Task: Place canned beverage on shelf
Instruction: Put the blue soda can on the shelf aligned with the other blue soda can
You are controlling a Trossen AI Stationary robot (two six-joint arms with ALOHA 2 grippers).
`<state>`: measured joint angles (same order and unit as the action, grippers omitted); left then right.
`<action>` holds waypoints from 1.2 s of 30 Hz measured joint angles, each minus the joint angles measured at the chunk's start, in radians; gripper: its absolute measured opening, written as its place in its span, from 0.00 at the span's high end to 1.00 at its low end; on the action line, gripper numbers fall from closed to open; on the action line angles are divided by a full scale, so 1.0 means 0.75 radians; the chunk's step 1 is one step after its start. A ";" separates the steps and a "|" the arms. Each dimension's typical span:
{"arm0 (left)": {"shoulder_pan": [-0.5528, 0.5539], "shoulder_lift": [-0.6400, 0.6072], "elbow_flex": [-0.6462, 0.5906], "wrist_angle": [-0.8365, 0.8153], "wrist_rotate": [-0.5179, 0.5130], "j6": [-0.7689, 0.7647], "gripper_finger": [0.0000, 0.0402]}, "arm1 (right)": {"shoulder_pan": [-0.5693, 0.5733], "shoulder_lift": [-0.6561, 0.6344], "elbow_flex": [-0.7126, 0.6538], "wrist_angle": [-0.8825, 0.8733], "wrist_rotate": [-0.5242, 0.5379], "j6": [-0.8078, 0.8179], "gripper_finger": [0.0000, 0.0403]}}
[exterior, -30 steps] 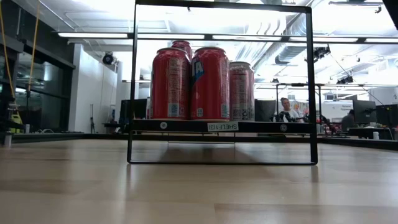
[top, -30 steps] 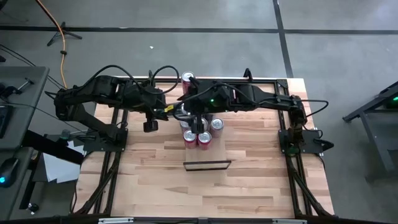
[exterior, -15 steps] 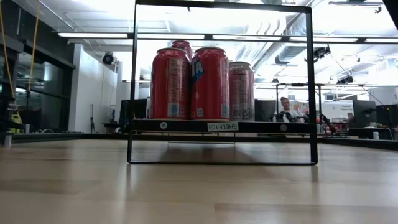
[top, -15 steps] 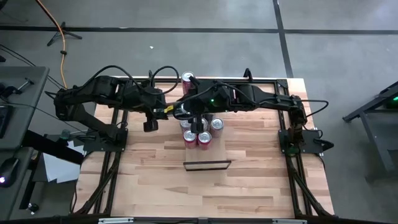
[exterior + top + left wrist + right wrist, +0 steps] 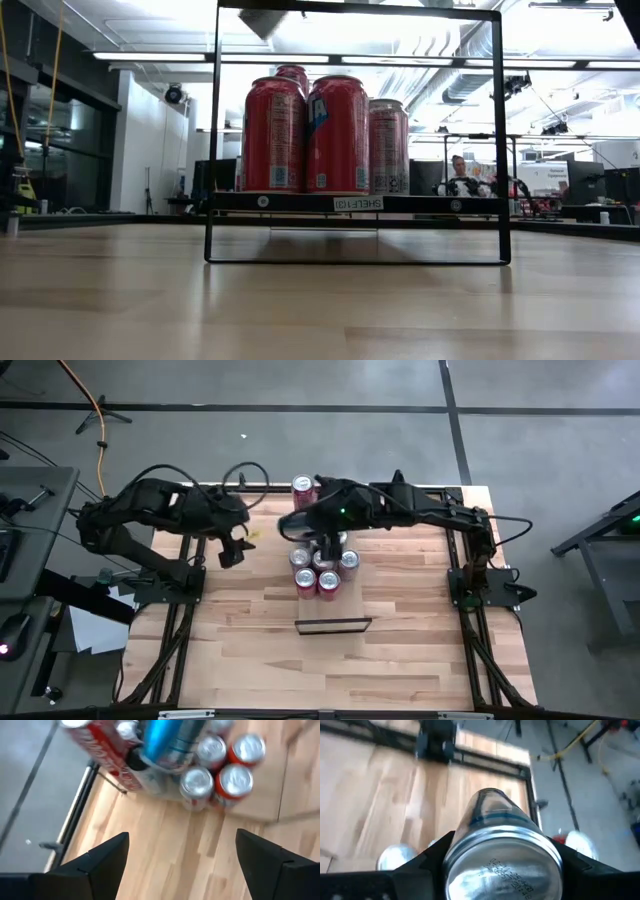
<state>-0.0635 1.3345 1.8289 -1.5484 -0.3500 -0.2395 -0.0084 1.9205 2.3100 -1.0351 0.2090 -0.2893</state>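
Standing on shelf [image 5: 300,202]: four cans [image 5: 337,135].

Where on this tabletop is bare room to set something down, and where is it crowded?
Bare wood lies between the shelf's front frame and the table's near edge, and along both side strips beside the arm bases. It is crowded behind the frame, where the cans cluster under the right tool and its held can. The left tool hovers open left of them.

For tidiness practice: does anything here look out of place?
One red can stands alone at the table's far edge, apart from the others. The right gripper holds a blue can tilted above them. The left gripper waits aside.
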 joint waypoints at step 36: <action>-0.125 -0.664 -1.459 2.420 -0.419 -0.308 0.25 | -0.089 -0.969 -1.282 0.922 -0.158 0.730 0.47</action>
<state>-0.1571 0.8361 0.7345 0.2669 -0.6641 -0.4703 -0.0749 1.1936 1.3482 -0.3437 0.0905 0.2583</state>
